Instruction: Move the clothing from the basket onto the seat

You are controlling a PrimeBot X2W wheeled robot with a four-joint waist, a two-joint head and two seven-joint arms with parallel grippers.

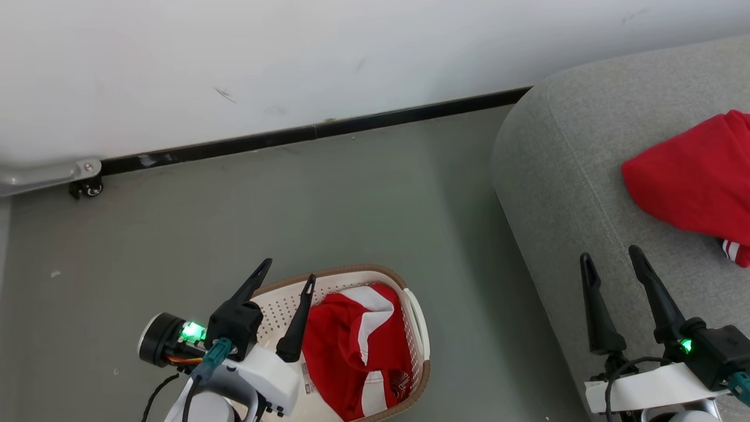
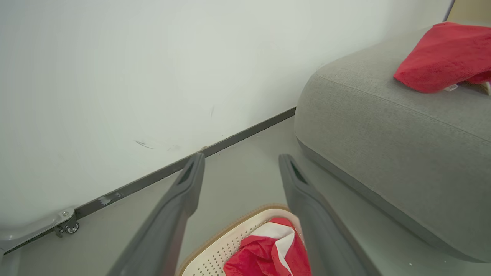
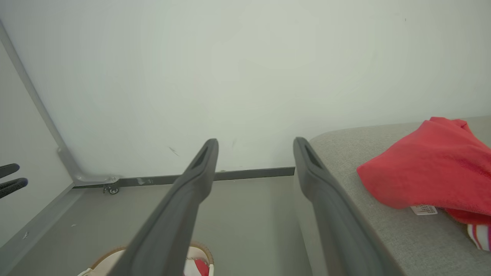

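Red clothing with white stripes (image 1: 357,351) lies crumpled in the cream basket with a brown rim (image 1: 417,319) on the floor at the bottom of the head view. My left gripper (image 1: 288,274) hangs open over the basket's left part, above the garment and apart from it. A second red garment (image 1: 697,179) lies on the grey seat (image 1: 562,164) at the right. Over the seat's front edge my right gripper (image 1: 612,253) stands open with nothing in it. The left wrist view has the basket's clothing (image 2: 268,253) between my fingers (image 2: 172,214).
A white wall with a dark baseboard (image 1: 316,130) runs behind the grey floor (image 1: 328,205). A metal frame foot with a small caster (image 1: 87,186) sits at the far left by the wall. Open floor lies between basket and wall.
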